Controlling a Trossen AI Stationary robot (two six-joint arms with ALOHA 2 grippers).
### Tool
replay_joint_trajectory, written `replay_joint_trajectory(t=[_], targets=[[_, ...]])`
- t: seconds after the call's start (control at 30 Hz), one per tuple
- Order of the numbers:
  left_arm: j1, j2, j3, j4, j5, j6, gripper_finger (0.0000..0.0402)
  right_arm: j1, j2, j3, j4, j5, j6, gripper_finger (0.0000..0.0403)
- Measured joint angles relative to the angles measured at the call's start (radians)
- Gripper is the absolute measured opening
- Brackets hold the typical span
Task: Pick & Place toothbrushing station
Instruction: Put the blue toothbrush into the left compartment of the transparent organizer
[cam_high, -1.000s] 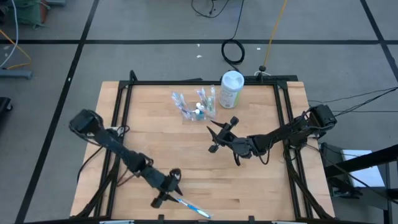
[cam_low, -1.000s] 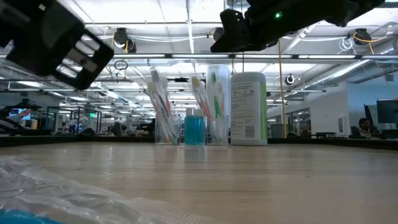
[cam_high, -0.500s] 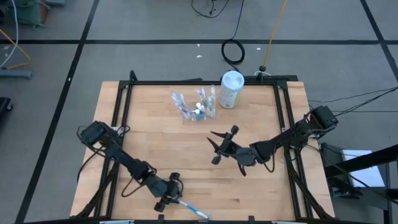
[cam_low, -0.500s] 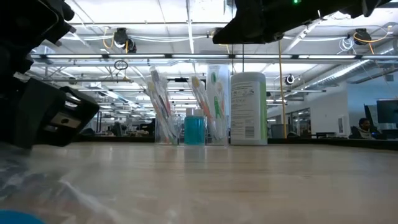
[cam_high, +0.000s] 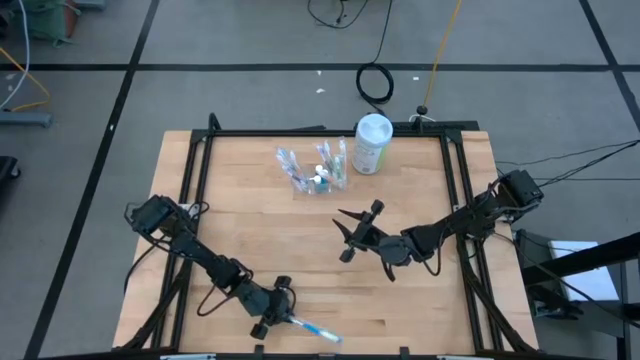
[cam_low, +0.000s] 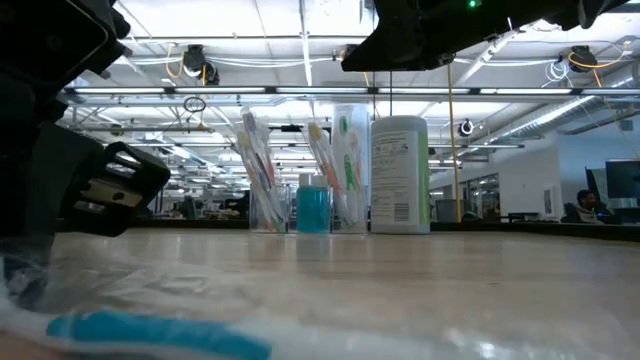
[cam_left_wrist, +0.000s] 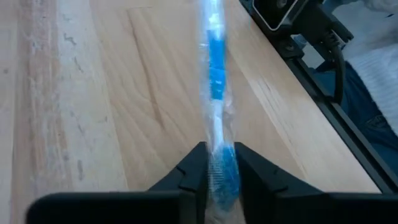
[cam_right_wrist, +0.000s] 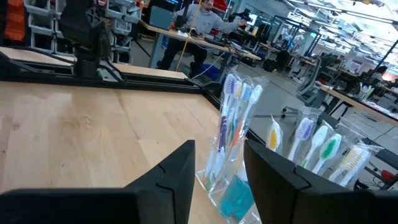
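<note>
Left gripper (cam_high: 282, 312): we see it low at the bottom centre of the high view, down on the counter (cam_high: 250, 230); in its wrist view the fingers (cam_left_wrist: 194, 168) are clenched on the brush end of a wrapped blue toothbrush (cam_left_wrist: 214, 93).

Wrapped toothbrush: we find it lying flat on the counter near the bottom edge in the high view (cam_high: 310, 328), pointing away from the left gripper toward the lower right; in the low view it fills the lower left as a blue handle in clear wrap (cam_low: 160, 335).

Right gripper (cam_high: 358, 232): we see it in the middle of the high view, raised above the counter, with the fingers (cam_right_wrist: 174, 171) spread and holding nothing.

Toothbrush holders (cam_high: 312, 170): clear cups with pastel toothbrushes stand upright in the upper centre of the high view, well apart from both grippers; a blue bottle (cam_low: 312, 208) sits among them.

Canister (cam_high: 371, 143): white and green, we see it upright just right of the holders.

Background: a person (cam_right_wrist: 208, 15) sits at a desk in the upper part of the right wrist view.
</note>
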Motion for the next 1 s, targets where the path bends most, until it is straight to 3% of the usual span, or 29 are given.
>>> replay_joint_trajectory(t=[0.13,0.27,0.47,0.73,0.9,1.0], targets=[[0.015,-0.012,0.0,-0.008,0.007,0.033,0.0037,-0.003,0.0,0.0,0.0,-0.086,0.0,0.013],[0.04,-0.074,-0.003,-0.076,0.007,0.096,0.0029,-0.02,0.0,0.0,0.0,-0.345,0.0,0.013],[0.09,-0.287,-0.003,-0.344,-0.044,0.223,0.0039,-0.082,0.0,0.0,0.002,-0.717,0.11,0.013],[0.171,-0.532,-0.003,-0.549,-0.158,0.453,0.0025,-0.229,0.0,0.0,-0.041,-0.759,0.292,0.013],[0.227,-0.581,-0.003,-0.675,-0.177,0.564,0.0033,-0.283,0.0,0.0,-0.039,-0.89,0.262,0.013],[0.262,-0.58,-0.003,-0.742,-0.222,0.722,0.0035,-0.297,0.0,0.01,-0.032,-0.94,0.261,0.013]])
